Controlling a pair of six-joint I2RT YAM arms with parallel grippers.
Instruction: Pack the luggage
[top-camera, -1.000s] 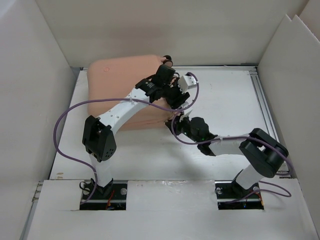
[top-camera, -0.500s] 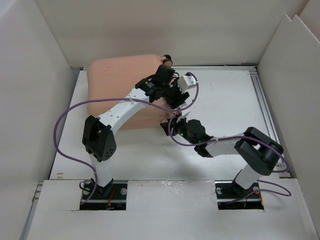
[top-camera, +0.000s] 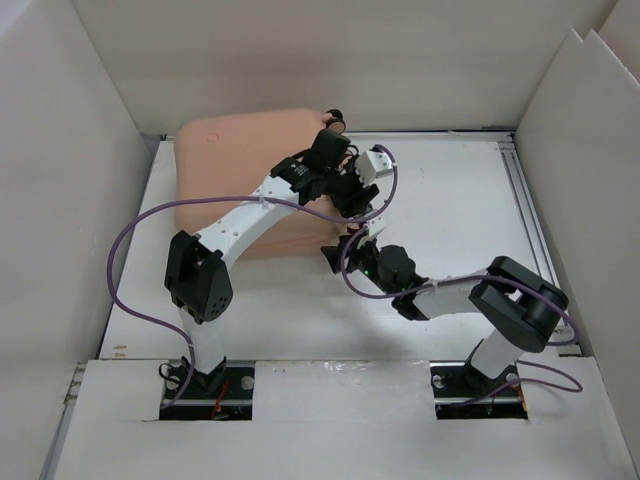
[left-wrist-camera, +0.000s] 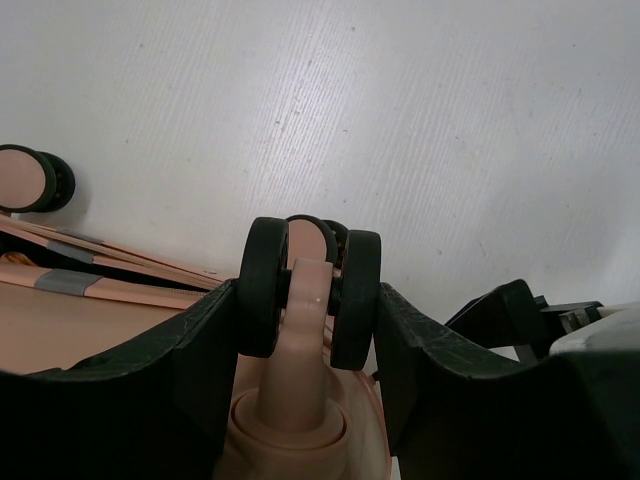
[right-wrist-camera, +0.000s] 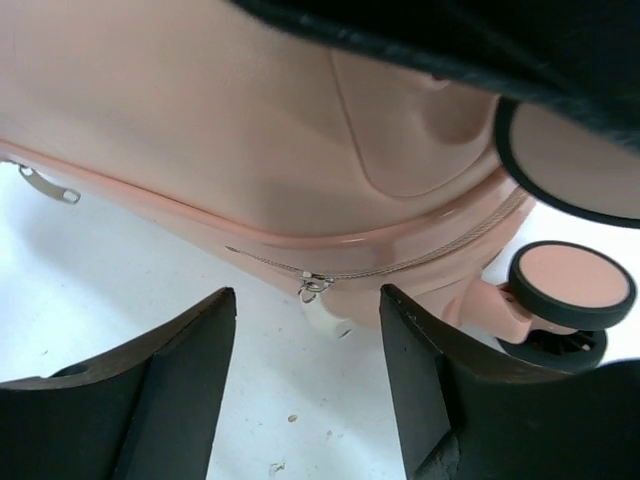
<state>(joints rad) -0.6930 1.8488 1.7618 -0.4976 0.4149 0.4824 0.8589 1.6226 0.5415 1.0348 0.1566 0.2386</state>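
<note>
Clamp of left fingers (left-wrist-camera: 180, 370) on a twin caster wheel (left-wrist-camera: 310, 290) at the suitcase corner, one finger to each side. Found right fingers (right-wrist-camera: 170, 390) apart, level with the zip line, closing on nothing; zip pull (right-wrist-camera: 314, 288) just ahead of the gap, untouched. Judged step in hand: steadying by the wheel, with a reach for the pull.

Hazards. Swivel of the wheel on its stem under load, hence loss of hold and a twist of the suitcase (top-camera: 230, 160) on the worktop (top-camera: 450, 200). Small, loose pull: likely miss, or a pinch on the shell edge instead, given an approach too high or too shallow. Crowding of both arms at the same corner in the top view: risk of contact between wrists, or of a snagged purple cable (top-camera: 111, 270).

Surroundings. Suitcase lying flat and shut at the far left of the worktop, close to the left wall panel (top-camera: 60, 200). Second wheel (right-wrist-camera: 570, 285) just right of the right fingers, a block to any sweep that way. Second pull (right-wrist-camera: 45, 185) further along the zip, well to the left.
</note>
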